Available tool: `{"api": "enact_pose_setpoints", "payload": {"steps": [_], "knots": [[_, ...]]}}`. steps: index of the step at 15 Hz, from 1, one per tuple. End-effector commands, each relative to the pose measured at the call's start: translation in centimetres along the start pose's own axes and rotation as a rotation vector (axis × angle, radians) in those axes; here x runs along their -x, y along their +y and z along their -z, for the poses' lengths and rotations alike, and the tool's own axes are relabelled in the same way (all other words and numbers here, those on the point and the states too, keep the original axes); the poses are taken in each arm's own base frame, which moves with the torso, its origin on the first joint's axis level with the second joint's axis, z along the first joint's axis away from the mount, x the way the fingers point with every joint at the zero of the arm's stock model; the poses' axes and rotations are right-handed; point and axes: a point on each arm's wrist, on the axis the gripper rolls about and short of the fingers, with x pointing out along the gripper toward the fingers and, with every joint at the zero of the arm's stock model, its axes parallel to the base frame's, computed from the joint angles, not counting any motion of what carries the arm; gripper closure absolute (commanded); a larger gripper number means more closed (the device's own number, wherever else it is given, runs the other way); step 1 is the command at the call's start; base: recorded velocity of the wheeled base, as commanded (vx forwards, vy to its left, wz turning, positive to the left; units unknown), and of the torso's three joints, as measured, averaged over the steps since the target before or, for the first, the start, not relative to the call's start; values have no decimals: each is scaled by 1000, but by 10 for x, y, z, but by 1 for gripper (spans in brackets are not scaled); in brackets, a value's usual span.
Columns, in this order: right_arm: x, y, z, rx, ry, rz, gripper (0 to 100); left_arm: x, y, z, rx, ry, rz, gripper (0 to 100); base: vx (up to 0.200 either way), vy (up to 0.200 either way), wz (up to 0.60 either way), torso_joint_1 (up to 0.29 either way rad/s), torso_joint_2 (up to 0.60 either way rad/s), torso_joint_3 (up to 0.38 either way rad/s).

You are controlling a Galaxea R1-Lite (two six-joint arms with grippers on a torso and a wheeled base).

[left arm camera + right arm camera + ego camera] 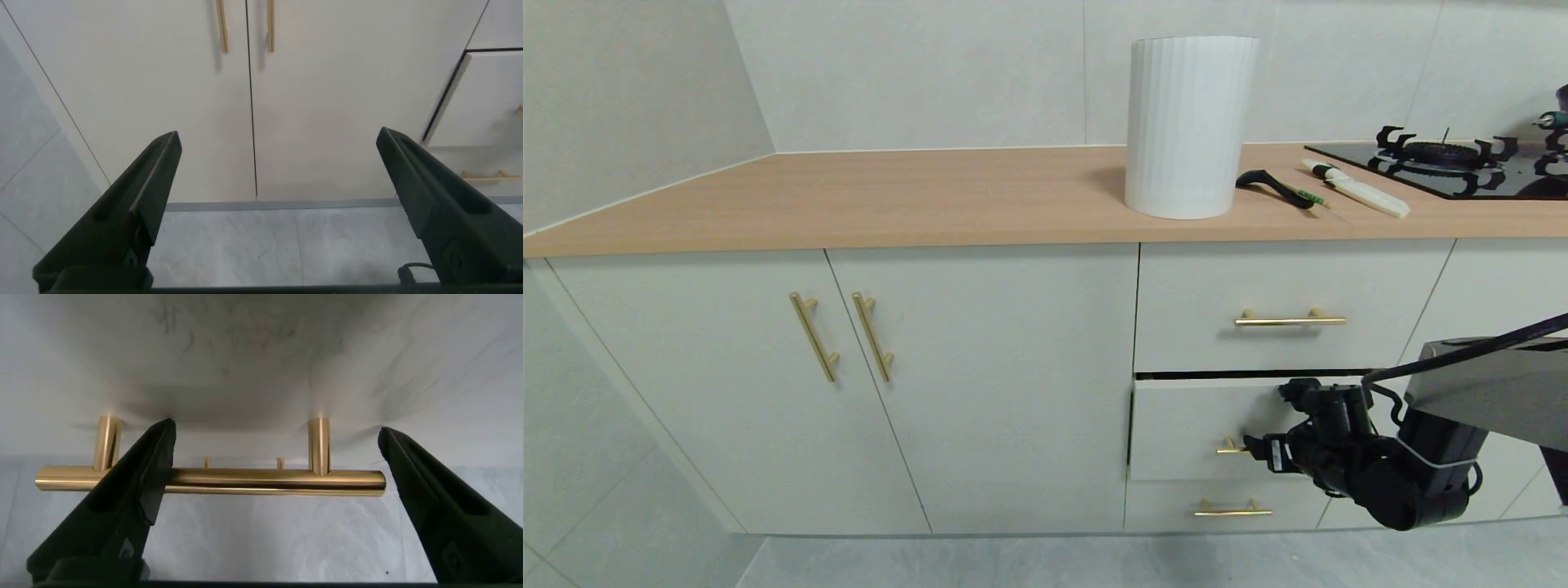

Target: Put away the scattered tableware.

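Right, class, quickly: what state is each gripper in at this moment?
Left gripper: open, holding nothing.
Right gripper: open, up at the drawer handle, not gripping it.

The right arm (1482,392) was a grey, boxy link ending in a black wrist and black right gripper (1252,447) bearing a small white label (1275,459). A black cable (1486,347) ran along it. The left gripper (278,140) had dark, wedge-shaped fingers (139,204).

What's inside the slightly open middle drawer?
Only a dark gap above the pale middle drawer front shows; contents are hidden. Open right gripper straddles its brass bar handle.
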Motion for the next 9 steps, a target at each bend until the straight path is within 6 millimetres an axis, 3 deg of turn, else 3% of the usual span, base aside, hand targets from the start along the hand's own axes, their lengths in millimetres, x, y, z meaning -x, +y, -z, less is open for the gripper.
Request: {"api": "enact_pose_setpoints", "payload": {"steps": [1,2,3,4,5,7,9], "knots": [[43,2,-2,32,57,-39,0,0,0,0,0,0,-1,0,0,0,0,0,0,0],[69,1,-6,55,76,-72,0,0,0,0,0,0,-1,0,0,0,0,0,0,0],[80,-1,-9,62,79,-89,0,0,0,0,0,0,-1,0,0,0,0,0,0,0],[117,-4,-20,68,76,-124,0,0,0,0,0,0,-1,0,0,0,0,0,0,0],[129,-5,-26,69,64,-127,0,0,0,0,0,0,-1,0,0,0,0,0,0,0],[172,-8,-56,58,-45,-132,0,0,0,0,0,0,-1,0,0,0,0,0,0,0],[193,-10,-72,50,-137,-129,0,0,0,0,0,0,-1,0,0,0,0,0,0,0]]}}
